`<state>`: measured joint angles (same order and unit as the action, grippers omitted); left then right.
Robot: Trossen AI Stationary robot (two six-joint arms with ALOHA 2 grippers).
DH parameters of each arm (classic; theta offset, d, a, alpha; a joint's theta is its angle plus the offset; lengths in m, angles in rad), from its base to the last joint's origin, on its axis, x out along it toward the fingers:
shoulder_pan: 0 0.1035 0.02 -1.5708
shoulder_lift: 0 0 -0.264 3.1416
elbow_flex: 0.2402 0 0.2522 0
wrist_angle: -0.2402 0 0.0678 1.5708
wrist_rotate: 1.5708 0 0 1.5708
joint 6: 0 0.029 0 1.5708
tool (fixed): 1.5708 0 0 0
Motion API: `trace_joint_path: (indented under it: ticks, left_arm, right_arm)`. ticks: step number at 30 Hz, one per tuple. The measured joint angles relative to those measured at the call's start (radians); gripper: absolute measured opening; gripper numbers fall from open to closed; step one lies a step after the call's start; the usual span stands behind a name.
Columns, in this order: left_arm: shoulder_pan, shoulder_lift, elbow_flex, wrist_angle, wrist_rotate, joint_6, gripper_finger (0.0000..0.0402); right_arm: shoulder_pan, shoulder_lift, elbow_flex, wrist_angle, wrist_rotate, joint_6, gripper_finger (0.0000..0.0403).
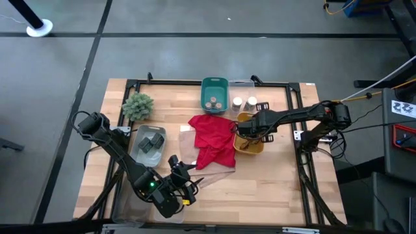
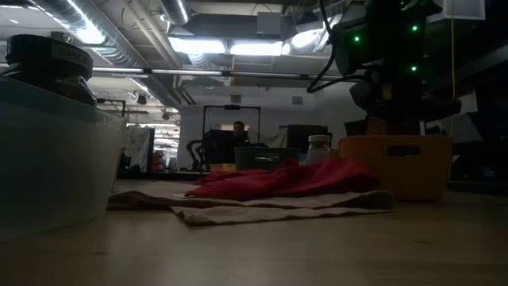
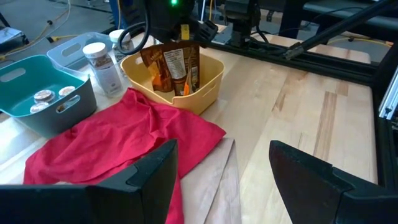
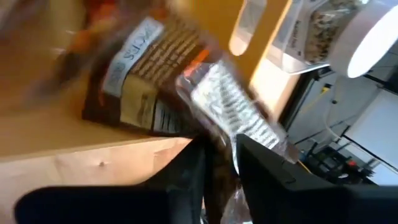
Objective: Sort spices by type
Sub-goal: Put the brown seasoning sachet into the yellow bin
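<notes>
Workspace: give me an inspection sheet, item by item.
Surface: wooden table, bare toward the near right.
Job's things: brown foil packets stand in the yellow bin; lidded jars in the teal bin; two white-lidded jars in the clear bin; dark grey tins in a clear tub.
Clutter: red cloth over tan paper; small green plant.
Grippers: right gripper shut on a packet at the yellow bin; left gripper open, near the table's front edge.
Cables: yellow cable at the right arm.
Surroundings: a person far behind, ceiling lights.
</notes>
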<state>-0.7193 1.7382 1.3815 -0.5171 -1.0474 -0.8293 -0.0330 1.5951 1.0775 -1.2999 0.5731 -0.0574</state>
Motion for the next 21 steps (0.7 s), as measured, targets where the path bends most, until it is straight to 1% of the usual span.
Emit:
trace_joint_path:
  ticks: [4, 8, 14, 21]
  left_arm:
    - [0.000, 0.000, 0.000, 0.000, -0.002, 0.016, 0.0237]
    - [0.000, 0.000, 0.000, 0.001, -0.003, 0.021, 0.0237]
    - [0.000, 0.000, 0.000, 0.001, -0.003, 0.021, 0.0237]
    - [0.000, 0.000, 0.000, 0.001, -0.007, 0.020, 0.0237]
  right_arm:
    - [0.000, 0.000, 0.000, 0.000, -0.017, 0.000, 0.0120]
    - [0.000, 0.000, 0.000, -0.002, -0.016, 0.000, 0.0140]
    - [0.000, 0.000, 0.005, -0.019, -0.012, 0.000, 0.0144]
    - [0.000, -0.005, 0.084, -0.108, -0.006, 0.008, 0.0143]
